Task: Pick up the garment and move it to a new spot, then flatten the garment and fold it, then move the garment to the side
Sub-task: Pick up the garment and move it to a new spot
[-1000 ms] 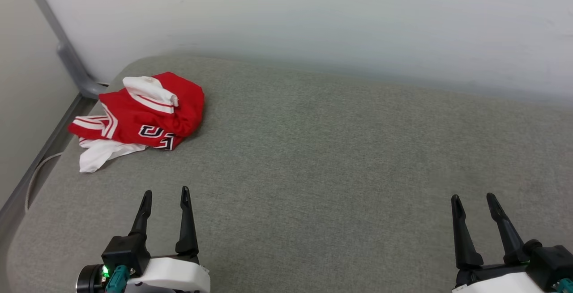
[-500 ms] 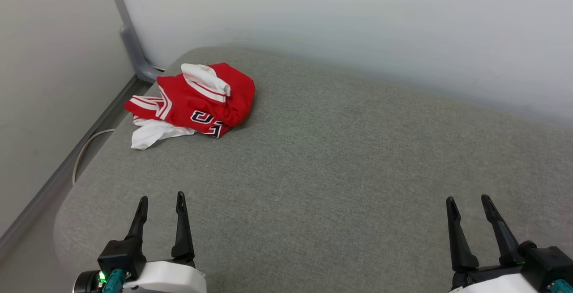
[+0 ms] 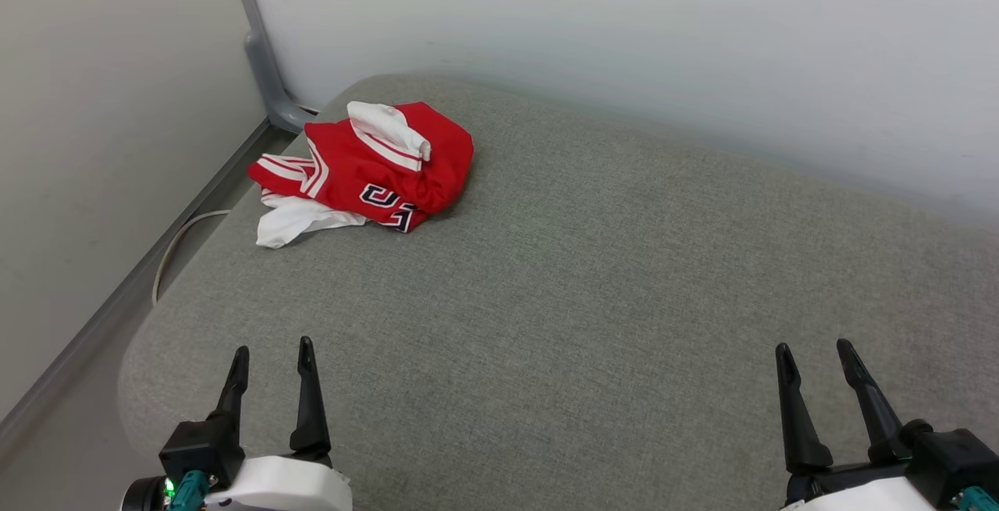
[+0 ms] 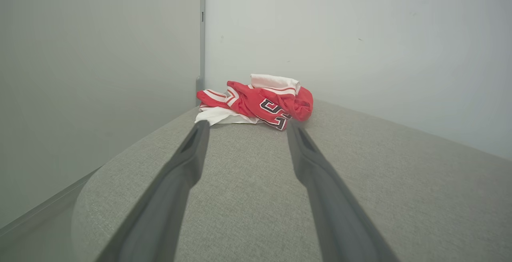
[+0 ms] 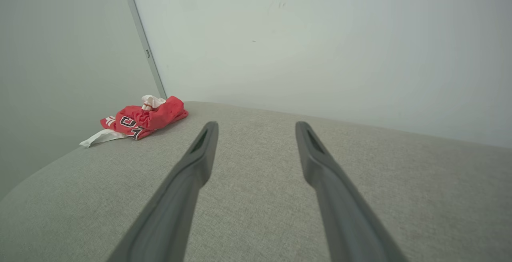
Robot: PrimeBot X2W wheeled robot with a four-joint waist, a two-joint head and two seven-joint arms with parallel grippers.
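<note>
Head view is showing the left tool point(image 3: 272, 346) and the right tool point(image 3: 812, 347) hanging over the near edge of a grey upholstered cushion point(image 3: 585, 277). Each has its two dark fingers standing wide apart and is gripping nothing. Well ahead of the left tool and a little to its right, the garment point(image 3: 382, 172) is lying crumpled near the cushion's far left corner, touching neither tool. From the right tool it is sitting far ahead and well off to the left.

Looking from above, this view is laying out the heap: a white sleeve point(image 3: 293, 224) spilling toward the left tool's side, a white, red-striped piece folded over the top, and black white-outlined characters facing the tools. It is also catching a pale cable point(image 3: 181, 236) running along the gap left of the left tool and a grey post point(image 3: 261, 58) rising beyond the garment.

Left wrist view, looking low along the left tool's fingers, is framing the garment point(image 4: 260, 100) between their tips as a raised lump, with cushion stretching between. Right wrist view is putting the garment point(image 5: 146, 119) small, left of the right tool's fingers, under the pale wall point(image 5: 320, 34).
</note>
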